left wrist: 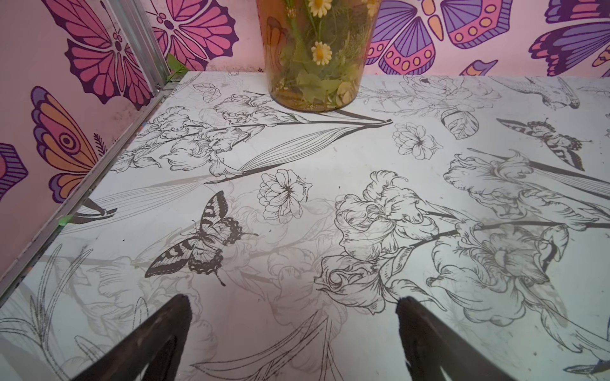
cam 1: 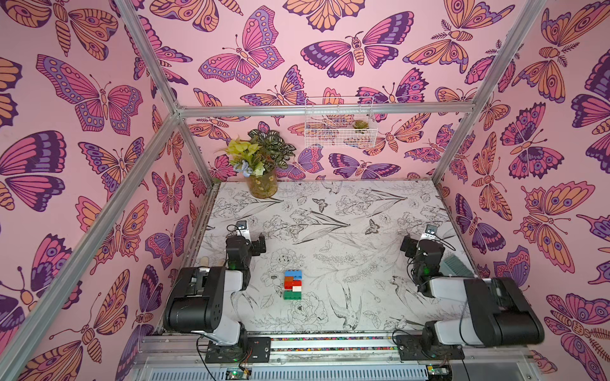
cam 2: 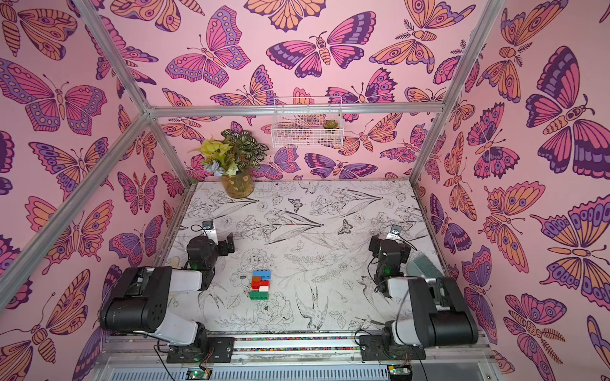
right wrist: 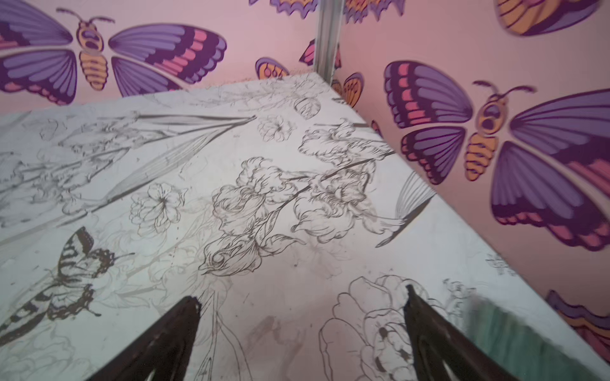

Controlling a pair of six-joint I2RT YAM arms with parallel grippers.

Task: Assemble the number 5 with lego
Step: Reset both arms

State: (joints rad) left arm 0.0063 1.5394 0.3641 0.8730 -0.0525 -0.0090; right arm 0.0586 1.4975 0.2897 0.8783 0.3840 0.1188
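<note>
The number 5 (cam 1: pixel 293 285) lies flat on the surface (cam 1: pixel 330 211), toward the near edge and a little left of centre. Its blue brick (cam 1: pixel 293 273) is farthest, then come the orange brick (cam 1: pixel 289 279), red brick (cam 1: pixel 290 284), white brick (cam 1: pixel 297 289) and green brick (cam 1: pixel 292 295), each touching the next. It sits between my two arms, well apart from both. My left jaws stand wide open and empty, fingertips (left wrist: pixel 180 308) over bare surface. My right jaws are spread just as wide and hold nothing, fingertips (right wrist: pixel 189 306). A vase of flowers (cam 1: pixel 263 184) stands at the far left.
</note>
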